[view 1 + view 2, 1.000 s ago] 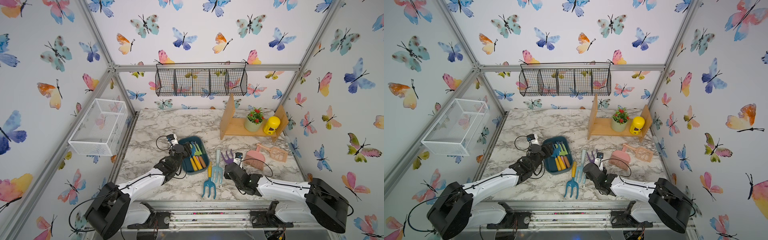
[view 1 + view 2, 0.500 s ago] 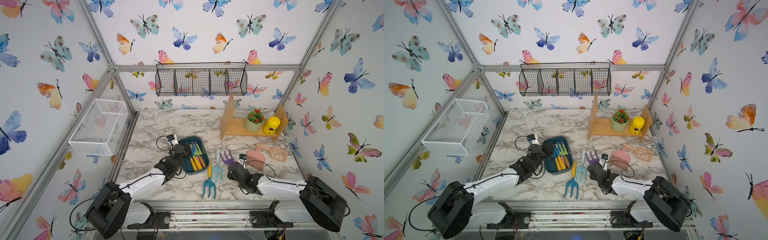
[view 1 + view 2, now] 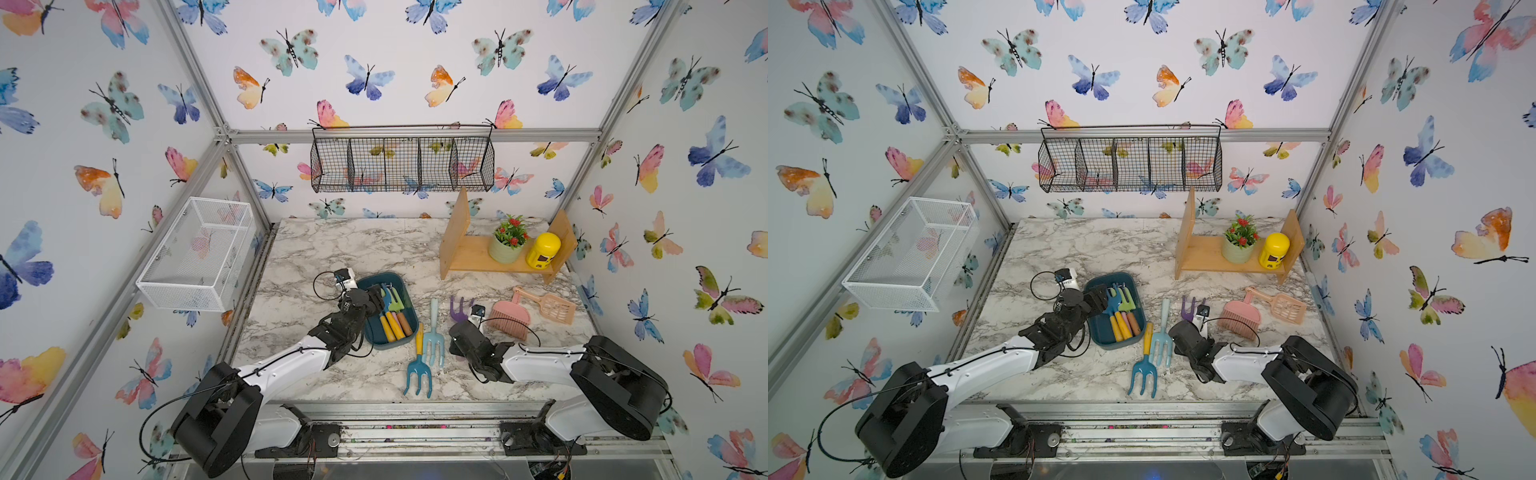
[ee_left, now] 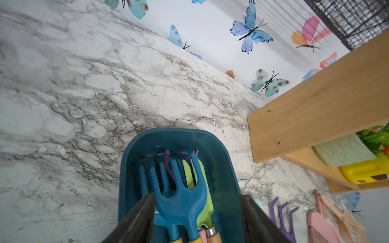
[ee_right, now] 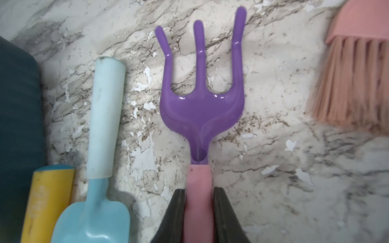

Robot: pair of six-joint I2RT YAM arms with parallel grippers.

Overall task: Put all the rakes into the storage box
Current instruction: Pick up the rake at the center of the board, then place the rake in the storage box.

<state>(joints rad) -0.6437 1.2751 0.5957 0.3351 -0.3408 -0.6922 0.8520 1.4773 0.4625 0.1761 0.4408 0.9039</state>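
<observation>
The right gripper [image 5: 199, 196] is clamped on the pink handle of the purple three-tined plastic rake [image 5: 201, 101], just behind its neck. The rake lies on the marble-patterned tabletop [image 5: 273, 147]. It looks light, stiff and glossy, so a hold near the head should serve, though the handle might pivot. The dark teal rounded plastic storage box [image 3: 390, 338] sits at the rake's nine o'clock, beyond a pale blue hand fork [image 3: 434, 320]. Over the box, the left gripper [image 4: 197, 196] gapes wide, gripping nothing.
</observation>
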